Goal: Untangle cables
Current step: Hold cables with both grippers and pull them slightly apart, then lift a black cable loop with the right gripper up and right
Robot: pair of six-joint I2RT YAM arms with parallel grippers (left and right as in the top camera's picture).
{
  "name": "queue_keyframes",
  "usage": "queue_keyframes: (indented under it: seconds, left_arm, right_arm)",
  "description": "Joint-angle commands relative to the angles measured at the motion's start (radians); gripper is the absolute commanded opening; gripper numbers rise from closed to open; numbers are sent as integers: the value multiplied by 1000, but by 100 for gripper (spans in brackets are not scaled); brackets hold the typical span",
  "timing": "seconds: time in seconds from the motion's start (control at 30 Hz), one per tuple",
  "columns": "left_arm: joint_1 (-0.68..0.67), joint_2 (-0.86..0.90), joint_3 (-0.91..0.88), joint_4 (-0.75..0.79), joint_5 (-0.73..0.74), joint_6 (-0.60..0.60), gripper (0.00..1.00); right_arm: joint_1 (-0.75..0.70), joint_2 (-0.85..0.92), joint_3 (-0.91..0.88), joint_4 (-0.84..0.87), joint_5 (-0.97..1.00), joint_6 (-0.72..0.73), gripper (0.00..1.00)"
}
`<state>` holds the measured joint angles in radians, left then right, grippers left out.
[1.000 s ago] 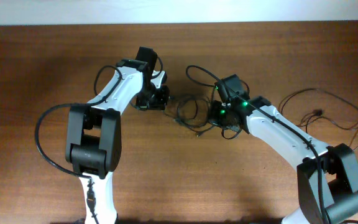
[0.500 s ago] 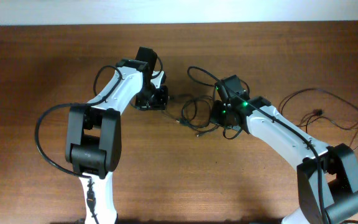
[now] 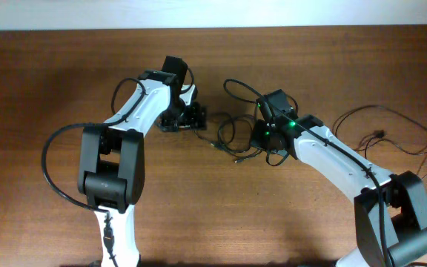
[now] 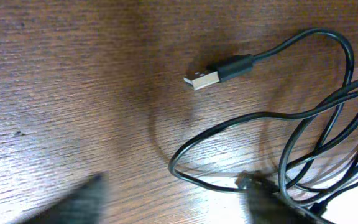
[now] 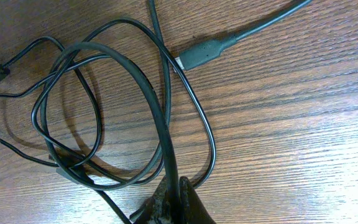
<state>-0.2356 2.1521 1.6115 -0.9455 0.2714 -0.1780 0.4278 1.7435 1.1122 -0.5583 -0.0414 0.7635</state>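
Since half a second ago my left gripper (image 3: 188, 117) has opened without moving from its place; the cables (image 3: 232, 138) lie between it and my right gripper (image 5: 174, 200) on the table (image 3: 43, 81). The left fingers (image 4: 73, 200) stand apart, blurred and cut off by the frame; a loop lies between them and a USB plug (image 4: 219, 70) beyond. The right gripper is pinched on one strand, the tangle ahead of it.

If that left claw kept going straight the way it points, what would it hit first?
Probably the black cable loop lying just ahead of the open left gripper; the USB plug lies beyond. Depth is hard to judge.
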Motion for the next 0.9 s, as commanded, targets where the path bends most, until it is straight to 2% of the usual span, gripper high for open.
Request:
queue_keyframes:
  seconds: [0.0, 0.03, 0.43, 0.57, 0.7, 0.77, 0.87]
  left_arm:
    - [0, -26, -3, -2, -6, 2, 9]
    - [0, -26, -3, -2, -6, 3, 0]
    - [-71, -25, -3, 22, -7, 3, 0]
    - [-77, -25, -3, 29, -56, 3, 0]
    - [-77, -25, -3, 29, -70, 2, 0]
    - [-77, -25, -3, 27, -132, -65, 0]
    - [-77, -25, -5, 24, -151, -69, 0]
  right_arm:
    - [-3, -18, -10, -3, 21, 0, 4]
    - [-3, -18, -10, -3, 21, 0, 4]
    - [-3, -18, -10, -24, 15, 1, 4]
    - [-3, -19, -10, 0, -175, 5, 4]
    - [-3, -37, 2, -12, -212, 4, 4]
    - [-3, -43, 41, -60, -220, 4, 4]
    - [-3, -43, 147, -216, -210, -44, 4]
